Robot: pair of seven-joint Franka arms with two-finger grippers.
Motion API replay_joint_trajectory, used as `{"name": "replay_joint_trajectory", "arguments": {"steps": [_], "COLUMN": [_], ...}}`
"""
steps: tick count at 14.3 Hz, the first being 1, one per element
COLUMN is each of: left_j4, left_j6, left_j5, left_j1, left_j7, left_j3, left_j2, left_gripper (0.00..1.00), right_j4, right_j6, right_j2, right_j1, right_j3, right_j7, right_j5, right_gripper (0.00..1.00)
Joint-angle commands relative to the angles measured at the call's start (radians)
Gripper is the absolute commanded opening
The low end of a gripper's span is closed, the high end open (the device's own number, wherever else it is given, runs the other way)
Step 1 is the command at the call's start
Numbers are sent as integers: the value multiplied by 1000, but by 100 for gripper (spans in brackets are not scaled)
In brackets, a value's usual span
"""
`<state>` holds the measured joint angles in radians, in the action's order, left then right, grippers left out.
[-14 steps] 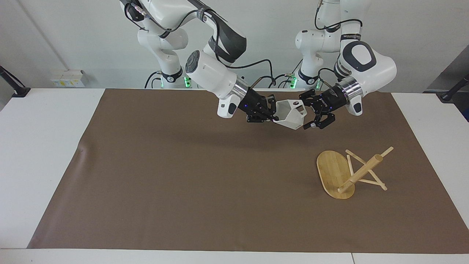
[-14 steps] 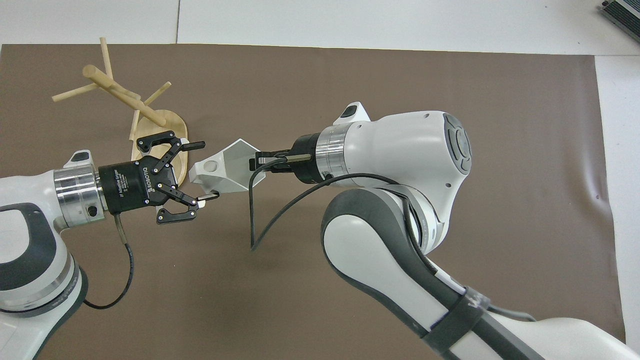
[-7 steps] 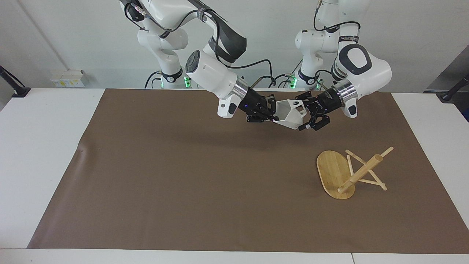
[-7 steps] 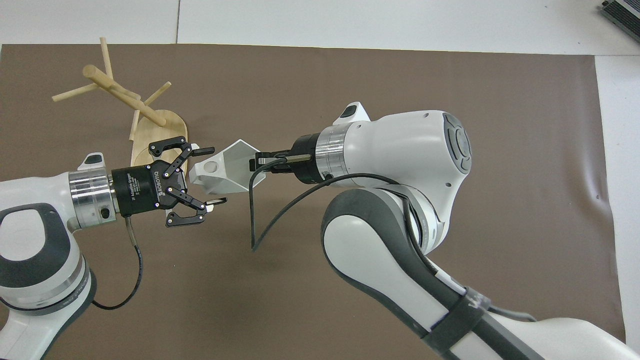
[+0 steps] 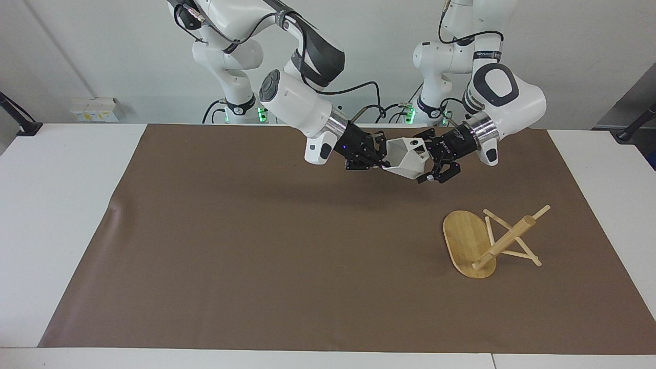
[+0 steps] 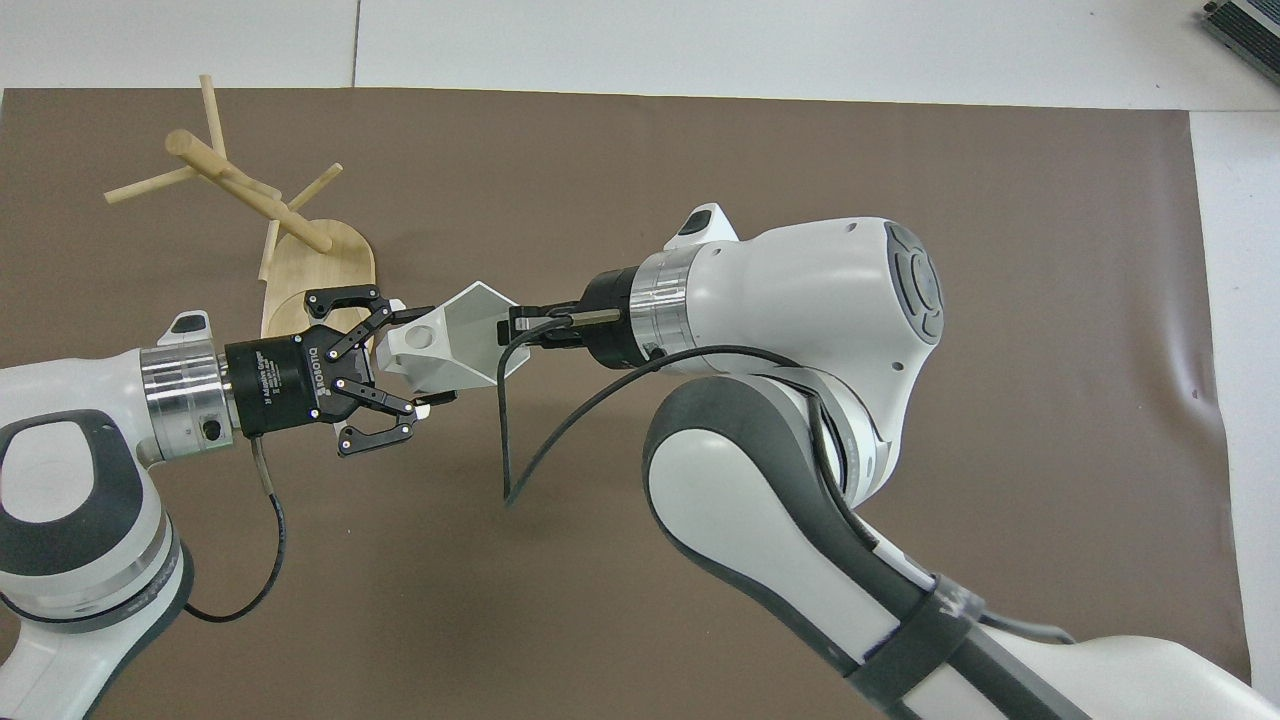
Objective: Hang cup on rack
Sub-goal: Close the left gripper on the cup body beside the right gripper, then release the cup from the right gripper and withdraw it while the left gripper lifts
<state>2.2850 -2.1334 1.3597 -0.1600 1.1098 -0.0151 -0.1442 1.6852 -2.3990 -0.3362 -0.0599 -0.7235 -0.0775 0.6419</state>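
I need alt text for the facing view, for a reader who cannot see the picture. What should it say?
Two white robot arms hold a small white faceted cup in the air between them over a brown mat: the right gripper grips its rim, the left gripper starts to close around its other end. A light bamboo rack stands upright on the mat, toward the left arm's end.

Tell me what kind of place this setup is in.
Most likely a robotics lab or test bench, not a kitchen. Two white arms are mounted at a white table covered by a brown mat, against a bare wall, with only a cup and a rack as props.
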Motion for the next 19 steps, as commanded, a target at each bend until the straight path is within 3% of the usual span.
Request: {"name": "replay_joint_trajectory", "arguments": {"steps": [1, 2, 3, 6, 10, 12, 14, 16, 19], "left_j4": [18, 16, 14, 14, 16, 14, 14, 11, 8], "left_j6": [-7, 0, 1, 9, 6, 3, -5, -11, -13], "left_j5": [22, 21, 19, 18, 18, 16, 10, -88, -152], "left_j1": [-7, -7, -6, 5, 5, 7, 7, 7, 7], "left_j7": [-21, -24, -24, -22, 16, 48, 80, 116, 149], "left_j3": [9, 10, 10, 12, 14, 14, 14, 14, 14], "left_j2": [-11, -11, -11, -11, -11, -11, -9, -9, -9], "left_gripper": [17, 4, 0, 0, 0, 0, 0, 0, 0], "right_j4": [-15, -15, -15, -15, -15, -15, -15, -15, -13], "right_j6": [29, 29, 30, 41, 41, 44, 44, 49, 104], "right_j2": [-3, -1, 0, 3, 8, 17, 17, 19, 32], "right_j1": [-17, -17, -18, -20, -24, -28, -29, -31, -31], "right_j3": [-14, -16, -16, -14, -4, -1, 4, 13, 55], "right_j7": [-30, -30, -30, -31, -39, -38, -36, -31, -2], "right_j5": [-18, -18, -18, -18, -16, -16, -16, -18, -19], "right_gripper": [0, 0, 0, 0, 43, 46, 68, 73, 100]}}
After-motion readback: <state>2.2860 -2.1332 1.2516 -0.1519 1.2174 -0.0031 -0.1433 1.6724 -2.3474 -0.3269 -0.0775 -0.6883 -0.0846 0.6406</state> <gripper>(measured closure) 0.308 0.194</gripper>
